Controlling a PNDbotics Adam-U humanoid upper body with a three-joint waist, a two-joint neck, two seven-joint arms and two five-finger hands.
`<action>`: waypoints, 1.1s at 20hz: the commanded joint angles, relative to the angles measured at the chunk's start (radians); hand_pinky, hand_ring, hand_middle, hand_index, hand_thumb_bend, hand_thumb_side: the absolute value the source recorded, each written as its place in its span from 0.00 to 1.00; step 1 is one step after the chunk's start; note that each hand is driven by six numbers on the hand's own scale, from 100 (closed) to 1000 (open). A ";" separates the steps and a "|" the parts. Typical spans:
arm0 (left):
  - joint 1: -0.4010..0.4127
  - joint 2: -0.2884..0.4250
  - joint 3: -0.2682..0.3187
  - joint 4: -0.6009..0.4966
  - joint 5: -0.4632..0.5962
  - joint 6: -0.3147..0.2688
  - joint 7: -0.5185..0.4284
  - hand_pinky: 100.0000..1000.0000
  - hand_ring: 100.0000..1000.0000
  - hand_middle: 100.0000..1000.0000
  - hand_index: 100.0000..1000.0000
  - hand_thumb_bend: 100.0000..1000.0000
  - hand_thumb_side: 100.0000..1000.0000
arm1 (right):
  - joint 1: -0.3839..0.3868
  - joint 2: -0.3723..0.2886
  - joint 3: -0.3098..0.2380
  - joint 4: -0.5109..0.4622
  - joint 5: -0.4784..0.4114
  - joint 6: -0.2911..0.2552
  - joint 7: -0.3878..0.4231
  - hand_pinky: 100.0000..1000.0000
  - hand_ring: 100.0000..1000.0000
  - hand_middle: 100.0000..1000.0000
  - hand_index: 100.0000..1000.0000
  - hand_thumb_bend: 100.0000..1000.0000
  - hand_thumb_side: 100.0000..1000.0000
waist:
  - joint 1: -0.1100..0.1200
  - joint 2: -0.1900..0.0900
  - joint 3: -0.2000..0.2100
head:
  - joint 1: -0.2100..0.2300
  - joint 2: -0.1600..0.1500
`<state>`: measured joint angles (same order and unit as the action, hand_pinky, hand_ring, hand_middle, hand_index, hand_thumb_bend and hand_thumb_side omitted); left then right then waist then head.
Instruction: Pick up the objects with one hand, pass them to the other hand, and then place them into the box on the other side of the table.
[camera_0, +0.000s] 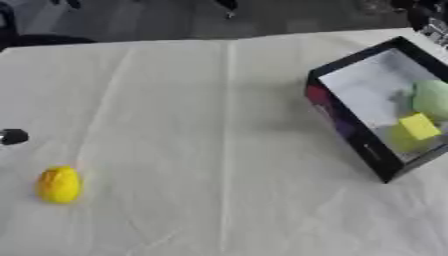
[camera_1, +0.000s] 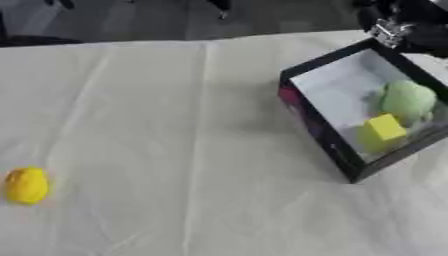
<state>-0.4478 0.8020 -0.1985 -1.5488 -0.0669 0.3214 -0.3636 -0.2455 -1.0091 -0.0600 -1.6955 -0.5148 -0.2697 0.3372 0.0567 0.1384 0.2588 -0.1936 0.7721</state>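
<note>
- On my screens the black-walled box (camera_1: 325, 135) sits on the robot's right side of the table, turned at an angle, with a pale floor inside.
- Inside it I can see two things: a yellow block (camera_1: 383, 129) toward the near wall, and a pale green rounded object (camera_1: 407, 98) just behind it, the two touching or nearly so.
- The box's outer left wall carries some reddish and purple print that I cannot read.
- The remaining loose item is a yellow egg-shaped object (camera_0: 59, 184), lying alone on the cloth at the near left, well apart from the box.
- Only the left eye view shows a small dark rounded part (camera_0: 12, 136) at the left edge, above the yellow egg-shaped object; I take it for part of the left hand, but I cannot tell how its fingers are set, and it touches nothing.
- The right eye view gives me more of the right hand (camera_1: 409, 22): black and silver parts at the upper right, over the box's far corner. I cannot tell whether its fingers are spread or curled, and I see nothing in them.
- The table (camera_0: 219, 125) wears a white, lightly creased cloth, with a long fold down the middle.
- Beyond the far edge is a dark grey floor.
</note>
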 joint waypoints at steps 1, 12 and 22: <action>0.002 0.092 -0.009 -0.041 0.026 0.007 -0.070 0.81 0.79 0.69 0.79 0.90 0.23 | -0.004 -0.050 -0.020 -0.013 0.007 -0.003 -0.005 1.00 1.00 1.00 1.00 0.00 0.29 | 0.001 -0.019 0.000 | 0.012 -0.002; -0.041 0.081 -0.071 -0.087 -0.051 0.023 -0.172 0.82 0.80 0.70 0.77 0.90 0.19 | 0.035 -0.038 -0.039 -0.010 0.037 -0.006 -0.021 1.00 1.00 1.00 1.00 0.00 0.31 | -0.003 -0.013 -0.010 | 0.063 -0.002; -0.114 0.015 -0.147 -0.014 -0.199 0.078 -0.248 0.83 0.80 0.71 0.78 0.90 0.12 | 0.053 -0.027 -0.039 -0.011 0.060 -0.014 -0.020 1.00 1.00 1.00 1.00 0.00 0.30 | -0.006 -0.015 -0.015 | 0.066 -0.002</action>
<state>-0.5418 0.8004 -0.3455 -1.5695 -0.2413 0.3925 -0.6030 -0.1842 -1.0081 -0.0893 -1.6957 -0.4623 -0.2812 0.3176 0.0564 0.1386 0.2443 -0.1265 0.7721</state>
